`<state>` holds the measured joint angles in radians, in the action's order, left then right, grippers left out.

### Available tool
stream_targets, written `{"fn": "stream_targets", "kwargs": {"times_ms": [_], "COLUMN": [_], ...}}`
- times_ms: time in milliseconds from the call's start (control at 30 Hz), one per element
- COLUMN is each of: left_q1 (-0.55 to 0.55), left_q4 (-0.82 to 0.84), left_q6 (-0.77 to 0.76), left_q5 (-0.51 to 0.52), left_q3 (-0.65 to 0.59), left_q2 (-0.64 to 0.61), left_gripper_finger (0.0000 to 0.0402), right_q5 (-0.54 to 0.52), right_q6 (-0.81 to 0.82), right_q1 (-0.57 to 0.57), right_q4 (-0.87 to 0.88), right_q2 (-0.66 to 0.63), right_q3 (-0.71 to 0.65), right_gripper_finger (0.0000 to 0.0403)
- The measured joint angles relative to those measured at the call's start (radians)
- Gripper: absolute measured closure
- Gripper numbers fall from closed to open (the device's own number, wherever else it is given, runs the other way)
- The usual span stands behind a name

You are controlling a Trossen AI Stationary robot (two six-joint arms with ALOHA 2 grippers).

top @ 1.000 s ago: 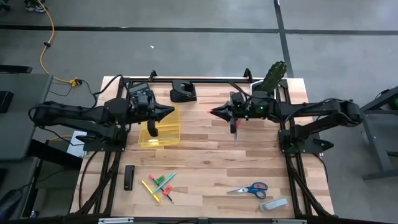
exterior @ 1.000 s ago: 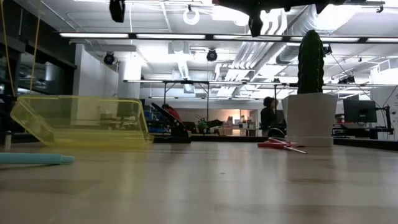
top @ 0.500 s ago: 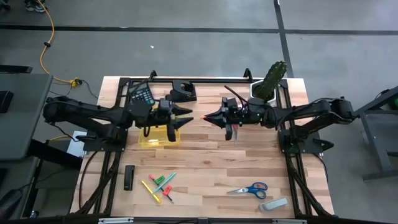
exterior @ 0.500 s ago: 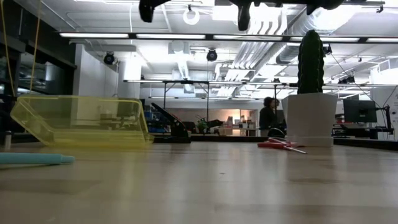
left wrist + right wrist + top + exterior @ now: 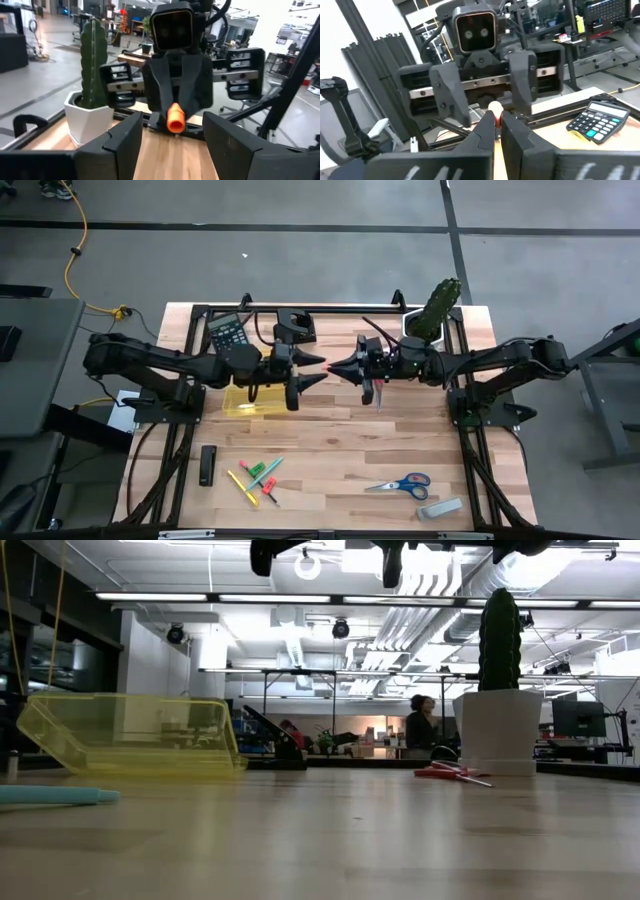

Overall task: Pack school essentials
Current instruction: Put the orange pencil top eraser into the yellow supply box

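Above the tabletop [image 5: 330,430] centre, a handover step: right gripper [image 5: 334,366] pinches an orange-tipped pen [image 5: 494,106] toward the left gripper [image 5: 318,376], whose fingers [image 5: 122,145] are spread and must next close on it, yellow box [image 5: 256,400] at nine o'clock

The right hand [image 5: 333,367] hides most of its small orange piece [image 5: 175,118].

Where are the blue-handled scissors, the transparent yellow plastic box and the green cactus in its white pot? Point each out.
Blue-handled scissors [image 5: 404,483]: high view, on the pivot beside the handles.
Transparent yellow plastic box [image 5: 130,735]: low view, on its side wall.
Green cactus in its white pot [image 5: 498,640]: low view, on the cactus stem.
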<state>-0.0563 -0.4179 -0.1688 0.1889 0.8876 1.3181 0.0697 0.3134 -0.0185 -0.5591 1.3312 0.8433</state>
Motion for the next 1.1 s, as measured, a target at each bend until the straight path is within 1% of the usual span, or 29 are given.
{"fn": "stream_targets", "kwargs": {"times_ms": [167, 300, 400, 667, 800, 967, 1100], "left_q1": [0.000, 0.000, 0.000, 0.000, -0.001, -0.001, -0.002], "left_q4": [0.004, 0.002, 0.002, 0.003, 0.003, 0.003, 0.017], "left_q6": [0.006, 0.006, 0.006, 0.005, 0.005, 0.006, 0.016], "left_q5": [-0.023, -0.024, -0.024, -0.027, -0.031, -0.046, -0.046], "left_q3": [0.003, 0.003, 0.003, 0.003, 0.003, 0.003, 0.003], "left_q2": [0.001, 0.001, 0.001, 0.001, -0.001, -0.001, -0.008], "left_gripper_finger": [0.0206, 0.0227, 0.0255, 0.0350, 0.0391, 0.0395, 0.0399], "right_q5": [0.002, 0.002, 0.002, 0.002, 0.008, 0.012, -0.001], "right_q6": [-0.006, -0.008, -0.019, -0.026, -0.026, -0.026, -0.026], "right_q1": [0.000, 0.000, -0.001, -0.001, -0.001, -0.001, -0.001], "right_q4": [0.001, 0.001, 0.000, 0.001, 0.000, 0.000, 0.006], "right_q2": [0.000, 0.000, 0.000, -0.001, -0.002, -0.002, -0.002], "right_q3": [0.000, 0.000, 0.000, 0.000, -0.001, -0.001, -0.001], "right_gripper_finger": [0.0403, 0.0403, 0.0403, 0.0403, 0.0403, 0.0399, 0.0378]}}
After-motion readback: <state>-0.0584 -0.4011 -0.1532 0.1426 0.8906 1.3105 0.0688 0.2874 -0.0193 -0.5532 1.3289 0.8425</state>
